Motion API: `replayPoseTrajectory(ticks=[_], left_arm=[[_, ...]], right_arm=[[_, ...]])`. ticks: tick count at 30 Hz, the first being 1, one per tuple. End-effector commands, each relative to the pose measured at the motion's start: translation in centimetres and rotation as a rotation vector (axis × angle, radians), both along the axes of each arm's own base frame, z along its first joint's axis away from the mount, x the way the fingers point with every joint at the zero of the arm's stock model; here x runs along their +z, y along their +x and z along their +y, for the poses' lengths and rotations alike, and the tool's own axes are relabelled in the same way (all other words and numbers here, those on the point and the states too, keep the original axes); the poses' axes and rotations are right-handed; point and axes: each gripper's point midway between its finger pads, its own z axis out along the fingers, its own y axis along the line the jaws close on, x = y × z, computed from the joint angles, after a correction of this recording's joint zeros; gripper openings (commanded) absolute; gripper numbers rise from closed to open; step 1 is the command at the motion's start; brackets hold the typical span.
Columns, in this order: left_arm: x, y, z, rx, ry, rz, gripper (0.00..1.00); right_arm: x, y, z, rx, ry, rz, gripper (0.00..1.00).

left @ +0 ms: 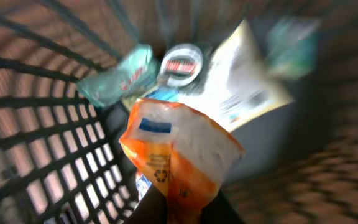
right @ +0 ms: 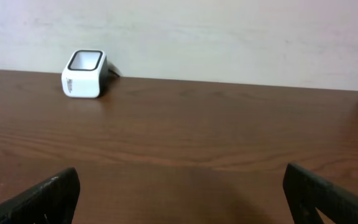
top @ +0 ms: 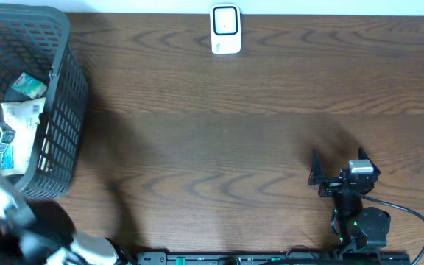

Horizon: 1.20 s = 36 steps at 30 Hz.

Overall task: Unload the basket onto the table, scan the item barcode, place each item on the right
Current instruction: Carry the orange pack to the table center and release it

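**Fig. My left pincer [left: 182, 210] clenched on the pouch [left: 179, 149] inside the basket [top: 61, 110]; my right pincer [top: 337, 168] released over the table [top: 219, 140].**

Overhead: my left arm, blurred, reaches into the basket at the table's left end, and the pouch cannot be made out here. My right pincer sits near the front right, jaws wide and grasping nothing. The scanner [top: 226, 29] stands at the far edge, well apart from both. Left wrist: the orange pouch rises out of my fingers, gripped by its lower end. Its long axis runs away from the pincer, leaning slightly left, recycling mark toward the camera. A white packet [left: 241, 87] lies beyond, blurred. Right wrist: brown wood-grain table, pale wall [right: 229, 37] behind, scanner at far left.
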Motion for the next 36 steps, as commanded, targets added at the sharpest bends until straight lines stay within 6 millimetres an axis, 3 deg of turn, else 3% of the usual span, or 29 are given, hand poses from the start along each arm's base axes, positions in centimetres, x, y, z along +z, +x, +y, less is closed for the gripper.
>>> replayPoseTrajectory(ticks=[1,5,6,7,9,10,13,16,17,18,19,22,23,29,32,33,34,35,36], left_arm=[[8.1,-1.1,-2.8,0.133,0.028,-0.352,0.07],[14.5,0.1,-7.7,-0.027,-0.045,-0.664,0.08],[16.7,0.9,-10.3,-0.143,-0.1,-0.764,0.08],[17.6,1.4,-11.9,-0.21,-0.133,-0.805,0.07],[18.5,2.5,-15.6,-0.35,-0.21,-0.846,0.07],[18.4,3.0,-16.9,-0.397,-0.229,-0.837,0.08],[16.9,5.1,-23.3,-0.686,-0.254,-0.755,0.08],[14.4,6.5,-29.1,-0.916,-0.302,-0.651,0.07],[12.7,7.3,-32.6,-1.024,-0.346,-0.591,0.07],[11.9,7.6,-33.9,-1.055,-0.366,-0.566,0.07],[10.0,8.4,-36.7,-1.112,-0.402,-0.502,0.08],[5.0,10.0,-41.2,-1.183,-0.421,-0.35,0.07],[2.4,10.5,-43.2,-1.208,-0.42,-0.272,0.07],[-8.4,12.0,-50.0,-1.283,-0.44,-0.023,0.08],[-13.2,12.3,-52.3,-1.268,-0.47,0.062,0.08],[-14.1,12.3,-52.6,-1.269,-0.473,0.081,0.25],[-15.0,12.2,-52.8,-1.269,-0.476,0.101,0.53],[-15.4,12.0,-52.7,-1.266,-0.479,0.118,0.72],[-15.6,11.8,-52.6,-1.263,-0.481,0.13,0.8]], right_arm=[[0.0,0.0,0.0,-0.004,0.01,0.001,0.99],[0.0,0.0,0.0,-0.004,0.01,0.001,0.99],[0.0,0.0,0.0,-0.004,0.01,0.001,0.99],[0.0,0.0,0.0,-0.004,0.01,0.001,0.99],[0.0,0.0,0.0,-0.004,0.01,0.001,0.99],[0.0,0.0,0.0,-0.004,0.01,0.001,0.99],[0.0,0.0,0.0,-0.004,0.01,0.001,0.99],[0.0,0.0,0.0,-0.004,0.01,0.001,0.99],[0.0,0.0,0.0,-0.004,0.01,0.001,0.99],[0.0,0.0,0.0,-0.004,0.01,0.001,0.99],[0.0,0.0,0.0,-0.004,0.01,0.001,0.99],[0.0,0.0,0.0,-0.004,0.01,0.001,0.99],[0.0,0.0,0.0,-0.004,0.01,0.001,0.99],[0.0,0.0,0.0,-0.004,0.01,0.001,0.99],[0.0,0.0,0.0,-0.004,0.01,0.001,0.99],[0.0,0.0,0.0,-0.004,0.01,0.001,0.99],[0.0,0.0,0.0,-0.004,0.01,0.001,0.99],[0.0,0.0,0.0,-0.004,0.01,0.001,0.99],[0.0,0.0,0.0,-0.004,0.01,0.001,0.99]])
